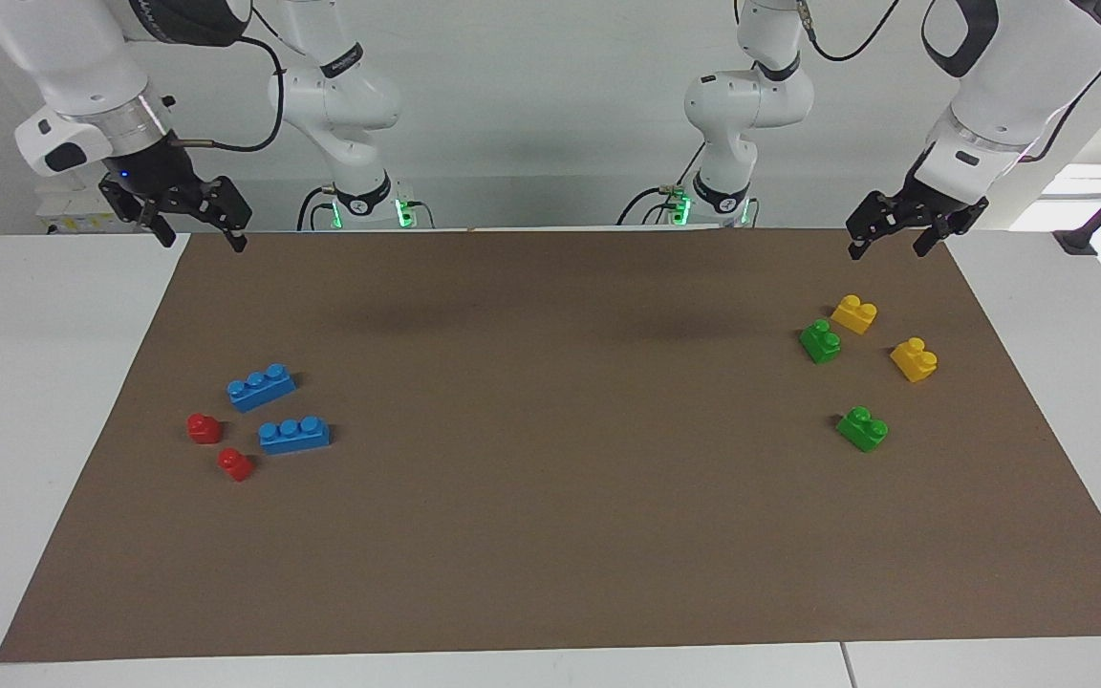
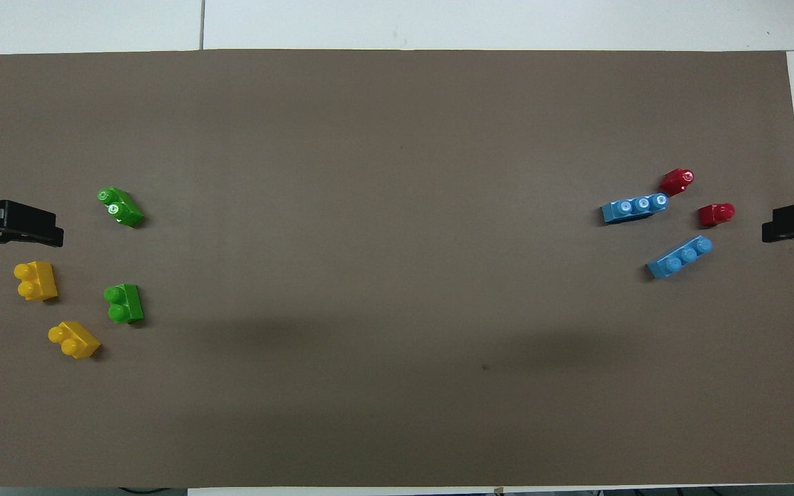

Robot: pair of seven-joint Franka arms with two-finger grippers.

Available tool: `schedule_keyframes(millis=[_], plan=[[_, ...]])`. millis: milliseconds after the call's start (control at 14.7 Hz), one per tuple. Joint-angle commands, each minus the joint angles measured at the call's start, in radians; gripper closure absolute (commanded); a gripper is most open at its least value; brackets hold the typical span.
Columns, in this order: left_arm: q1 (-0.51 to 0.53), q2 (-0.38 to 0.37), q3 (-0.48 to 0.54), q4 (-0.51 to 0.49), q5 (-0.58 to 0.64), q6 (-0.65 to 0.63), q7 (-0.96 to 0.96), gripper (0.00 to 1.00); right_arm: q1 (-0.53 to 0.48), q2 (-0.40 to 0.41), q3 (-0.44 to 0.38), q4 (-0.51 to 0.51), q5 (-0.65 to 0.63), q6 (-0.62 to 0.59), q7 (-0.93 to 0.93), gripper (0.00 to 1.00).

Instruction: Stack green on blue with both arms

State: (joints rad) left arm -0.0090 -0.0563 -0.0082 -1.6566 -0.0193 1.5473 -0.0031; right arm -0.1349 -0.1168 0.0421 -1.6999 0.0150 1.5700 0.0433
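Red single-stud bricks (image 1: 205,427), blue bricks (image 1: 293,434) and green bricks (image 1: 862,428) lie unstacked on the brown mat (image 1: 550,535). Left gripper (image 1: 897,235) and right gripper (image 1: 199,229) wait raised, jaws apart, empty, both cut off overhead.

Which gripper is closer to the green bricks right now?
Left. The left gripper hangs open at the green bricks' end of the mat, high above the middle of that end. The right gripper, also open, hangs at the blue bricks' end.
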Motion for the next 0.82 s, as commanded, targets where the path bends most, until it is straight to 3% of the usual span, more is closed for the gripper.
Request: schedule_keyframes(millis=[0,750], plan=[[-0.005,-0.036,0.005,-0.029,0.012,-0.013,0.018,0.0,-0.006,-0.021,0.004,-0.012,0.002,-0.018,0.009,0.0],[-0.002,-0.036,0.005,-0.028,0.012,-0.004,0.008,0.0,-0.002,-0.021,0.004,-0.01,0.005,-0.013,0.01,0.0]])
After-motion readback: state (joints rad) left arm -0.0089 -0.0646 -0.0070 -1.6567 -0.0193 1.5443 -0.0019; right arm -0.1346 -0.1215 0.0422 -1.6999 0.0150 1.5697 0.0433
